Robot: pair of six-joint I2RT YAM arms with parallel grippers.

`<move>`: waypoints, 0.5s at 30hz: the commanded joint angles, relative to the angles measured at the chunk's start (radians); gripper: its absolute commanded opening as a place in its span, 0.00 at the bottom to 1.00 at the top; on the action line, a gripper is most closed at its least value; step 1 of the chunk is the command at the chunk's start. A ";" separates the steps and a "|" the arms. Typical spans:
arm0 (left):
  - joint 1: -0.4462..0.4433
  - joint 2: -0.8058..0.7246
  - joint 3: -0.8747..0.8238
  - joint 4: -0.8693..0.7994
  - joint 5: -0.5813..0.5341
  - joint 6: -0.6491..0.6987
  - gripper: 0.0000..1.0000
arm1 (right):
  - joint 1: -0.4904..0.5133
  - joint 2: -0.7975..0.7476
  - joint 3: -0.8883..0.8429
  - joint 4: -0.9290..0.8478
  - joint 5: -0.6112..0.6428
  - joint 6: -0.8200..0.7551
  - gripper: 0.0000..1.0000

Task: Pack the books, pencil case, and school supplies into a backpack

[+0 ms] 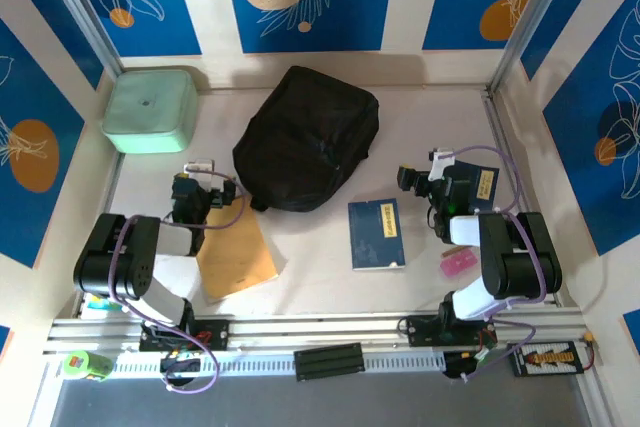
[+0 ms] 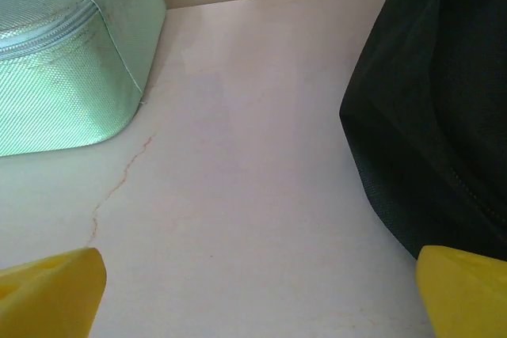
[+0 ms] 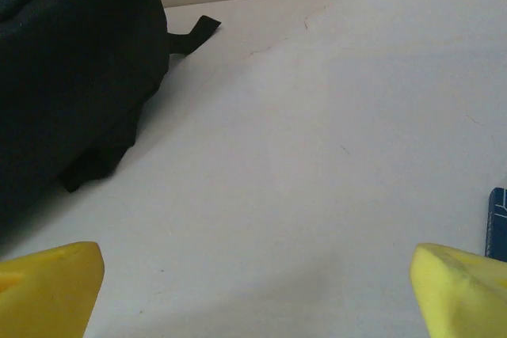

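Note:
The black backpack [image 1: 310,137] lies flat in the middle of the table, zipped. One dark blue book [image 1: 377,234] lies in front of it. A second book [image 1: 478,183] sits partly under my right arm, and its corner [image 3: 497,223] shows in the right wrist view. My left gripper [image 1: 200,171] is open over bare table, between the backpack [image 2: 436,100] and a mint-green zipped case [image 1: 150,107]. My right gripper [image 1: 422,167] is open, right of the backpack [image 3: 71,77], and holds nothing. I cannot tell which item is the pencil case.
A tan envelope [image 1: 235,255] lies by the left arm. A small pink item [image 1: 458,263] sits beside the right arm's base. A green object [image 1: 85,364] rests on the front rail. Walls close in the table at the back and sides.

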 commanded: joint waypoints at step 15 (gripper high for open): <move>0.012 0.005 0.019 0.002 0.025 0.013 1.00 | -0.003 0.008 0.000 0.015 -0.016 -0.020 0.99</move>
